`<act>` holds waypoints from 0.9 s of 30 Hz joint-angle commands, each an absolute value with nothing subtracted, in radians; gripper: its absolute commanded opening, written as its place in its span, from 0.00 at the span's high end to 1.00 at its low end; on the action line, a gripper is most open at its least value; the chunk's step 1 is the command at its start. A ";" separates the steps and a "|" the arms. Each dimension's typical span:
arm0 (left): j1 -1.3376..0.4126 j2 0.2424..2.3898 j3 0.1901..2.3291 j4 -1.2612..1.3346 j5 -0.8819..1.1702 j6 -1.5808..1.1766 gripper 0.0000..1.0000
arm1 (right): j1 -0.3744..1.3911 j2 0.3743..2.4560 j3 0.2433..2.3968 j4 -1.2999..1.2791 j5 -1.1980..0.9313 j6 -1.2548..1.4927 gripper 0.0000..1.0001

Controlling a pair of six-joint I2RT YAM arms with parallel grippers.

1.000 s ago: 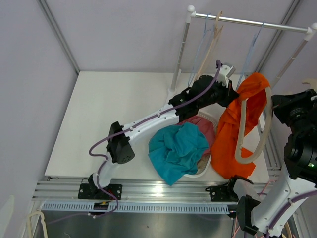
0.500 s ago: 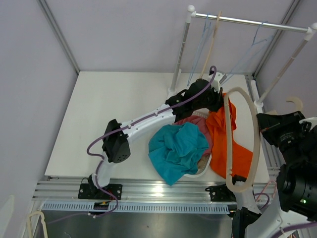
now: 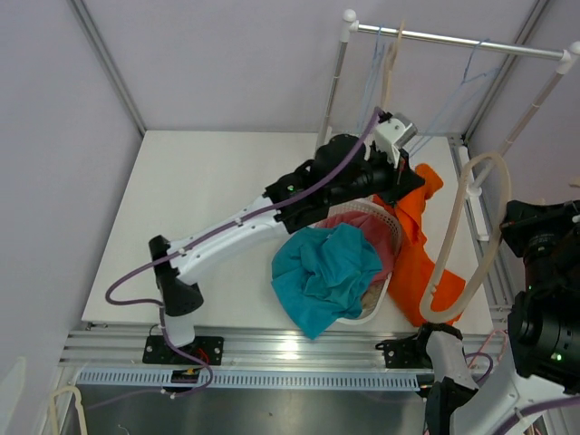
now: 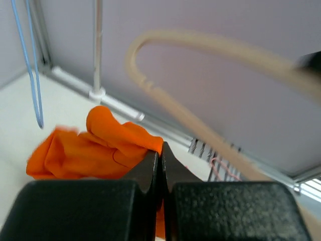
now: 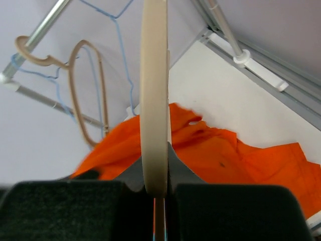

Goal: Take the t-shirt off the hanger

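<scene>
- White table [image 3: 208, 227] between grey walls, with a rack [image 3: 453, 41] at its back right corner.
- Left gripper [image 4: 160, 150]: fingers pressed together, pinching a fold of the orange shirt [image 4: 100, 150].
- Shirt: crumpled on the table just right of the basket [image 3: 391, 237], its top edge lifted to the left fingers.
- Right gripper [image 5: 154, 168]: fingers clamped on the beige hanger [image 5: 153, 90], held above the shirt; the stretch of hanger in the wrist view is bare.
</scene>
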State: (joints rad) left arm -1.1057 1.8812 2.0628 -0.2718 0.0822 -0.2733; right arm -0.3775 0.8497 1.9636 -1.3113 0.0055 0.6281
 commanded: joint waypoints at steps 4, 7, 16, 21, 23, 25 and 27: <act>-1.129 1.671 2.172 -0.189 0.126 -0.129 0.99 | -0.377 0.888 1.873 -1.149 0.153 0.635 1.00; -1.117 1.680 2.322 -0.209 0.110 -0.065 0.99 | -0.377 0.902 1.841 -1.112 0.190 0.623 1.00; -1.065 1.672 2.473 -0.169 0.137 0.027 0.99 | -0.377 0.946 1.730 -0.994 0.178 0.601 1.00; -1.051 1.634 2.378 -0.196 0.103 0.023 0.99 | -0.377 0.951 1.695 -0.954 0.164 0.578 1.00; -1.049 1.554 2.131 -0.119 0.068 0.009 0.99 | -0.379 0.954 1.671 -0.933 0.141 0.560 1.00; -1.051 1.481 1.972 -0.019 0.040 -0.058 0.99 | -0.379 0.975 1.664 -0.891 0.097 0.491 1.00; -1.049 1.379 1.624 0.167 0.017 -0.138 0.99 | -0.379 1.011 1.683 -0.879 0.043 0.460 1.00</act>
State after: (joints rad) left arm -1.0580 1.4628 1.8774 -0.0280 0.0677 -0.0395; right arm -0.3775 0.9787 1.6627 -0.9905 0.1158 0.5373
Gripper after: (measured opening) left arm 0.008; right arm 0.055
